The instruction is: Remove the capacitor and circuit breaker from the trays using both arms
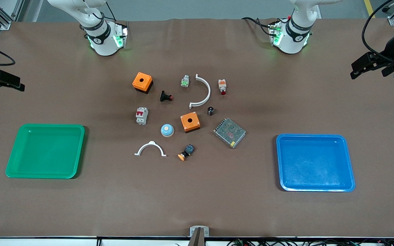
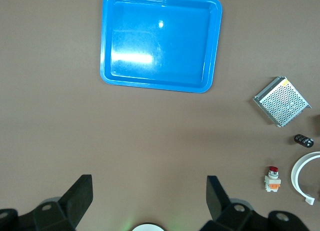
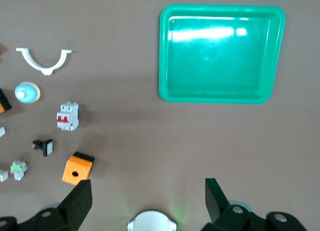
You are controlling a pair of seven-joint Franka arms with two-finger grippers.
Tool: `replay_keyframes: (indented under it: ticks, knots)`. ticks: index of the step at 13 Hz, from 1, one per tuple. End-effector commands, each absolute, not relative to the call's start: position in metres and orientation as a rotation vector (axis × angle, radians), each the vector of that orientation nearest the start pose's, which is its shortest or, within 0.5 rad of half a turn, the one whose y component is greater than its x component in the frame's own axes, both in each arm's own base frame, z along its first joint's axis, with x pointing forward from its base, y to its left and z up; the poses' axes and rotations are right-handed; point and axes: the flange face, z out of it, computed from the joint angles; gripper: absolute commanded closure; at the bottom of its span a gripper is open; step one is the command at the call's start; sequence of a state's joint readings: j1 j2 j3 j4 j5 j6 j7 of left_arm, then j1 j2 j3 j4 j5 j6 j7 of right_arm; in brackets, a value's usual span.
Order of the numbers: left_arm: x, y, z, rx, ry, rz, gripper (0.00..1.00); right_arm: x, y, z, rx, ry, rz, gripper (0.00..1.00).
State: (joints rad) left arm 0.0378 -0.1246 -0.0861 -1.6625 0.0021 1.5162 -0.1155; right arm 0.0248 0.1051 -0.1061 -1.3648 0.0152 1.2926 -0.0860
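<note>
The capacitor, a tiny black cylinder, stands in the middle of the table beside a white arc; the left wrist view also shows the capacitor. The breaker, a white block with red levers, lies nearer the right arm's end and appears as the breaker in the right wrist view. My left gripper hangs open and empty over bare table at the left arm's end. My right gripper hangs open and empty over the right arm's end.
A green tray lies toward the right arm's end, a blue tray toward the left arm's. Around the parts sit two orange boxes, a mesh-covered unit, two white arcs, a blue dome and small push-buttons.
</note>
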Motion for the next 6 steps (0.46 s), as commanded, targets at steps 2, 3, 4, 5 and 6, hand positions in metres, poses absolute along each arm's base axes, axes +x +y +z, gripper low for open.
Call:
replay_keyframes:
  ticks: [2, 3, 4, 5, 6]
  knots:
    - [0.505, -0.043, 0.642, -3.116, -0.059, -0.016, 0.00, 0.523, -0.044, 0.655, -3.098, -0.024, 0.280, 0.00]
    - [0.505, -0.046, 0.643, -3.116, -0.064, -0.018, 0.00, 0.514, -0.044, 0.659, -3.097, -0.024, 0.266, 0.00]
    - [0.507, -0.046, 0.644, -3.118, -0.064, -0.020, 0.00, 0.512, -0.047, 0.659, -3.097, -0.017, 0.261, 0.00]
    - [0.515, -0.046, 0.641, -3.118, -0.059, -0.011, 0.00, 0.511, -0.049, 0.660, -3.097, -0.010, 0.253, 0.00]
    - [0.517, -0.052, 0.639, -3.118, -0.044, 0.001, 0.00, 0.511, -0.050, 0.661, -3.098, -0.008, 0.246, 0.00]
